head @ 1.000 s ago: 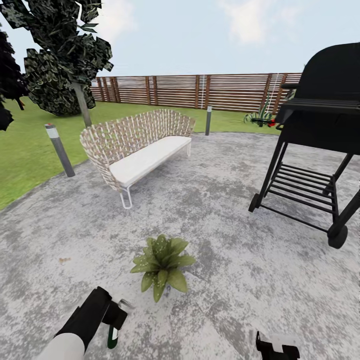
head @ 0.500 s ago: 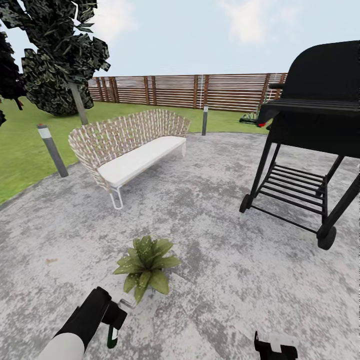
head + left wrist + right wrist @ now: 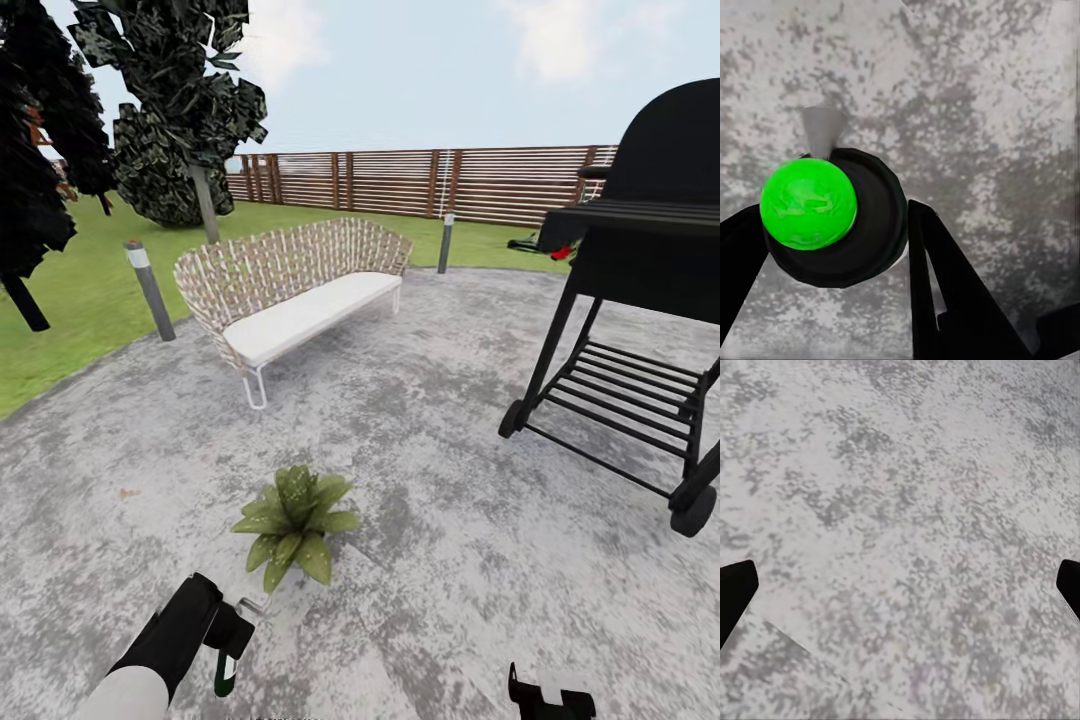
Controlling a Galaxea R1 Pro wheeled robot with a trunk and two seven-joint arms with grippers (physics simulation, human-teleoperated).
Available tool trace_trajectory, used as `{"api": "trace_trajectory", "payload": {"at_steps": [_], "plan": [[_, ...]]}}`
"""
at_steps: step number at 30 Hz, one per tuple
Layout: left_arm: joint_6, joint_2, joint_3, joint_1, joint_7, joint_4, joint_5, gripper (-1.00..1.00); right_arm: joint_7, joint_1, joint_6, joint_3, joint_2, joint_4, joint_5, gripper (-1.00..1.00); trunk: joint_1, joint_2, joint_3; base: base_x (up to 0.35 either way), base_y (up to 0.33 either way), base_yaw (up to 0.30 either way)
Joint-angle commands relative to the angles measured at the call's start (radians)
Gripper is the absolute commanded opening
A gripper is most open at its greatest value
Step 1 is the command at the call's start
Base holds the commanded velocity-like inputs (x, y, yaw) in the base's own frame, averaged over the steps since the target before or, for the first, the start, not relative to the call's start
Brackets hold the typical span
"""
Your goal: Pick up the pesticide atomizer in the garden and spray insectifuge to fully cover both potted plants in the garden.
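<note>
Left gripper (image 3: 228,640), lower left of the head frame, is holding the pesticide atomizer (image 3: 226,672) with its jaws closed on the bottle's upper part. The bottle is hanging roughly upright below the grip, dark green body down, pale nozzle (image 3: 252,604) poking up and forward toward the potted plant (image 3: 292,522). That aim looks deliberate: the nozzle is facing the leaves, with the plant just ahead on the patio (image 3: 430,480), so spray would likely carry onto it from here.

In the left wrist view the atomizer (image 3: 832,214) is sitting between the two black fingers (image 3: 945,292), seen end-on: a dark round body with a bright green disc at its middle and a pale grey cone, the nozzle (image 3: 821,129), jutting out over speckled stone. Fingers are pressing both sides, no gap visible.

Right gripper (image 3: 548,700) is idling at the bottom right edge of the head frame. In its wrist view the fingertips (image 3: 735,592) are sitting far apart at opposite edges, wide open, nothing between them but bare patio.

The plant is a low rosette of broad pointed leaves, green flecked white, pot hidden. A second one is showing on the grass by the fence, partly hidden behind the grill. Behind the near one: a woven bench (image 3: 295,285), a black grill (image 3: 640,270), the slatted fence (image 3: 430,182).
</note>
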Motion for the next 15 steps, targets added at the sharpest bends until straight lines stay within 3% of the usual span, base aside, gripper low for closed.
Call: {"api": "trace_trajectory", "payload": {"at_steps": [1,8,15], "plan": [[0.002,-0.002,0.007,-0.001,-0.010,-0.001,-0.010,-1.00,-0.003,-0.001,-0.003,-0.007,0.000,0.001,0.011,1.00,0.000,0.000,-0.001,0.000,-0.272,0.277],[0.002,-0.003,0.006,-0.001,-0.010,-0.001,-0.010,-1.00,-0.003,-0.001,-0.003,-0.006,0.000,0.002,0.011,1.00,0.000,0.000,-0.001,0.051,-0.272,0.277],[0.002,-0.005,0.004,-0.001,-0.010,-0.001,-0.008,-1.00,-0.003,-0.001,-0.003,-0.007,0.000,0.002,0.011,1.00,0.000,0.000,-0.001,0.141,-0.272,0.277]]}}
